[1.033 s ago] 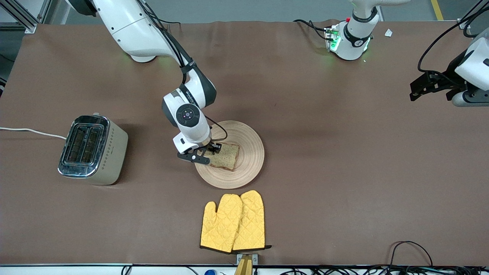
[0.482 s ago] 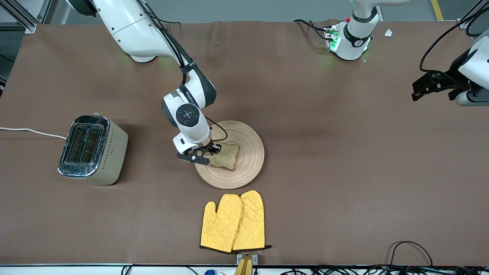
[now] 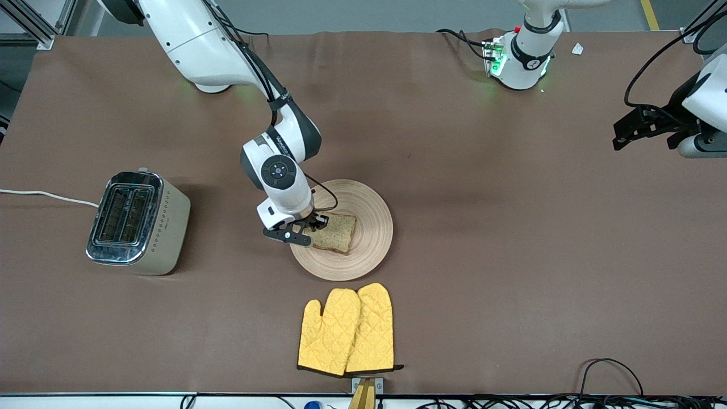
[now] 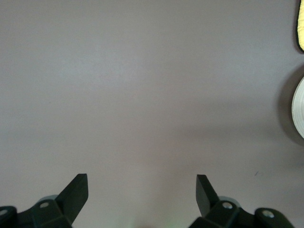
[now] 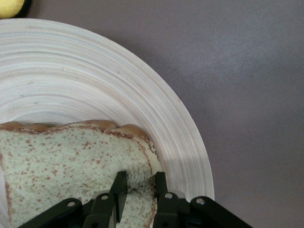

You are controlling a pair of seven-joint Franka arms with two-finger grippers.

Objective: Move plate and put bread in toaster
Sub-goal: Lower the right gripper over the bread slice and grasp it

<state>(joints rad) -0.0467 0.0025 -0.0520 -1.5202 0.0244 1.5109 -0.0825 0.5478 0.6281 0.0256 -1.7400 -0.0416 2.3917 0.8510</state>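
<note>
From the front, the right gripper point(image 3: 309, 228) pinches the bread's point(image 3: 336, 232) edge on the plate point(image 3: 372, 227), the toaster point(image 3: 136, 222) well apart toward the right arm's end. The left wrist view shows the left gripper point(image 4: 142, 190) spread wide over bare table point(image 4: 142, 95). In the right wrist view, the fingers point(image 5: 118, 189) clamp the crust near the plate's rim.

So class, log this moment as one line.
right gripper: closing on bread edge, on plate | left gripper: open, waiting | toaster: empty
</note>
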